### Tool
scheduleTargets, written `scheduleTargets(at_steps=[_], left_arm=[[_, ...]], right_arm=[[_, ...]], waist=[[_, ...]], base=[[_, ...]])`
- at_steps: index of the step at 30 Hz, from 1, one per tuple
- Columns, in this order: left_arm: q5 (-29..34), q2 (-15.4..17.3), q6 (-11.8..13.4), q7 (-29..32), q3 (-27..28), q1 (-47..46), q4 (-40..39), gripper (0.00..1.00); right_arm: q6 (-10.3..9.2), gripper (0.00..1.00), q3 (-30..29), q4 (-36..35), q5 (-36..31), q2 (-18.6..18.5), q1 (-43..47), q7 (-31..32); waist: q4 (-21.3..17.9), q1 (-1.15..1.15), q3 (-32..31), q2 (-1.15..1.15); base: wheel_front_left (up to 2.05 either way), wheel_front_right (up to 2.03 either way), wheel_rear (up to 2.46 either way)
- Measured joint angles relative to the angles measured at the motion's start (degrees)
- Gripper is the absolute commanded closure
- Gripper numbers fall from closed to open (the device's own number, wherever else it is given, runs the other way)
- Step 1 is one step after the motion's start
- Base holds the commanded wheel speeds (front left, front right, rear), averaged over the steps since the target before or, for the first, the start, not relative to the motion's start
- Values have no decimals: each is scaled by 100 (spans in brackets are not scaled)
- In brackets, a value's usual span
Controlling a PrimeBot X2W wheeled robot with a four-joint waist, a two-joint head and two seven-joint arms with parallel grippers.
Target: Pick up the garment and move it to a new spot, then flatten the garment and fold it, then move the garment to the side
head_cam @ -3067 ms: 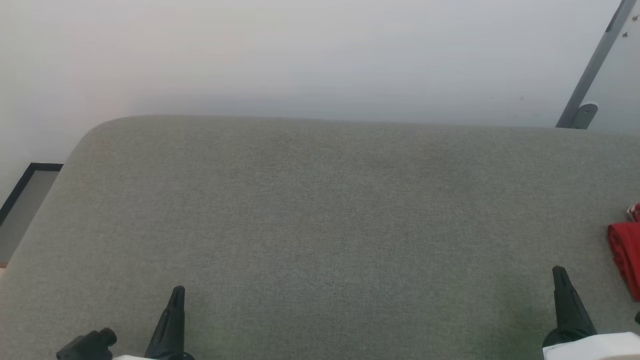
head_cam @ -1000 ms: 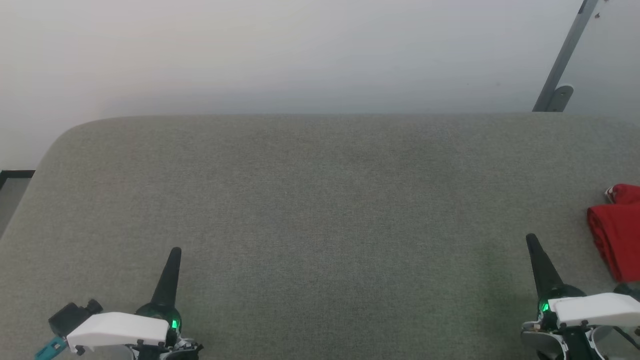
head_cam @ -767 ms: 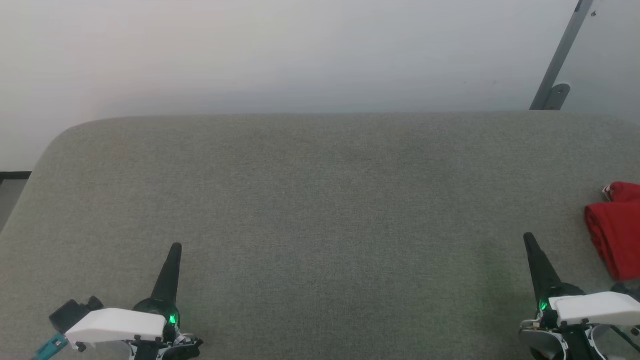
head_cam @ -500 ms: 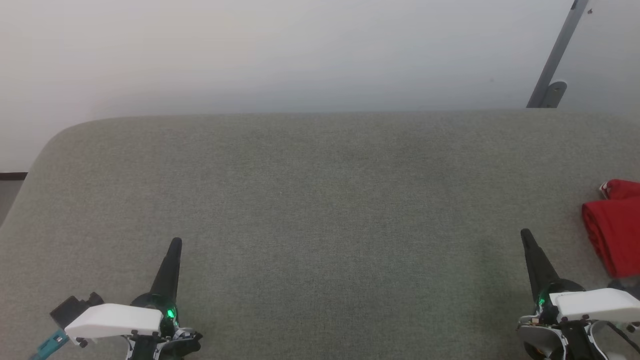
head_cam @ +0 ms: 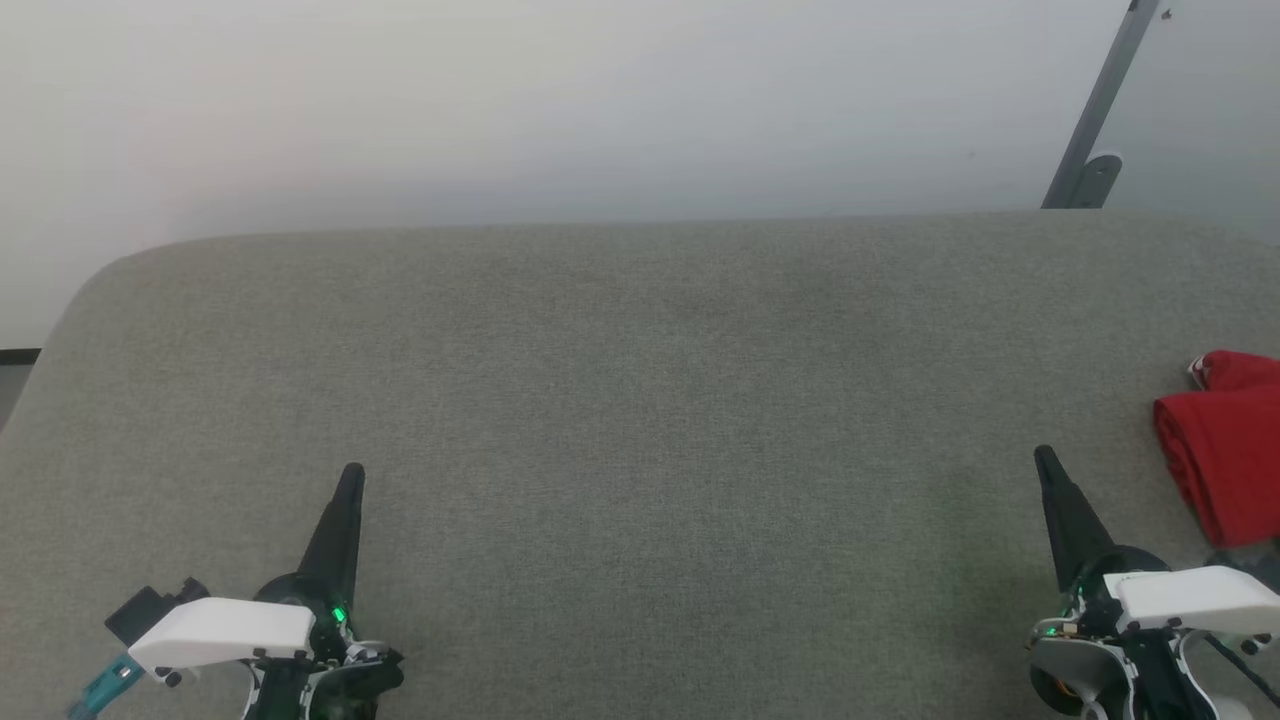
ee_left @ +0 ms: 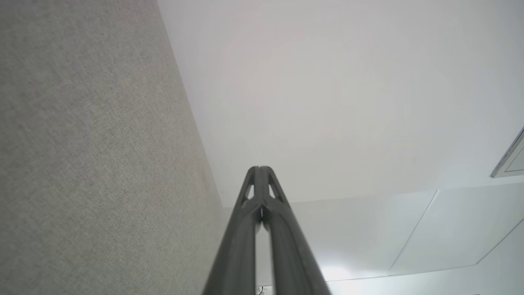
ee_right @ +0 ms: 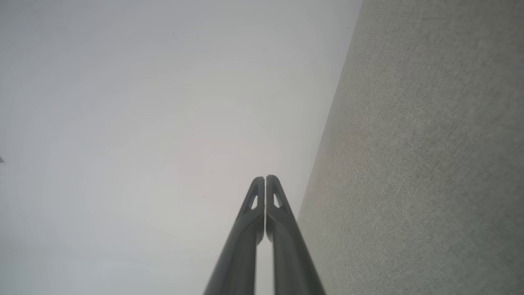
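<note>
While left claw (head_cam: 352,470) and right claw (head_cam: 1043,455) sit closed, red garment (head_cam: 1225,460) on grey bench (head_cam: 640,400), cut off at frame edge, lettering hidden.

Lighting's soft and flat all over, no hard shadows anywhere. In the head view the wall (head_cam: 600,100) goes a bit pinkish on the left and cooler blue-grey on the right, with a dim band just above the far edge of the grey worktop (head_cam: 640,400). There's a faint darker patch on the fabric beside the right claw (head_cam: 1043,456). Tiny green lights (head_cam: 340,614) glow at both claw bases. The left wrist view has a bright glare spot (ee_left: 335,272) low down, and the left claw (ee_left: 260,168) blurs near the lens. The right wrist view's hazy, with darker corners.
</note>
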Motion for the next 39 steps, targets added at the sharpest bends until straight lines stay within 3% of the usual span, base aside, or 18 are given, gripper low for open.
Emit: scheduleTargets(at_steps=[12, 39], left_arm=[[-371, -35, 0, 124, 58, -115, 57, 100], [-368, -53, 0, 152, 89, -115, 63, 100]], right_arm=[[0, 100, -10, 48, 347, 40, -110, 116], [0, 100, -12, 57, 348, 42, -111, 116]], waist=[[-65, 0, 25, 0], [-65, 0, 25, 0]], base=[[0, 0, 0], [0, 0, 0]])
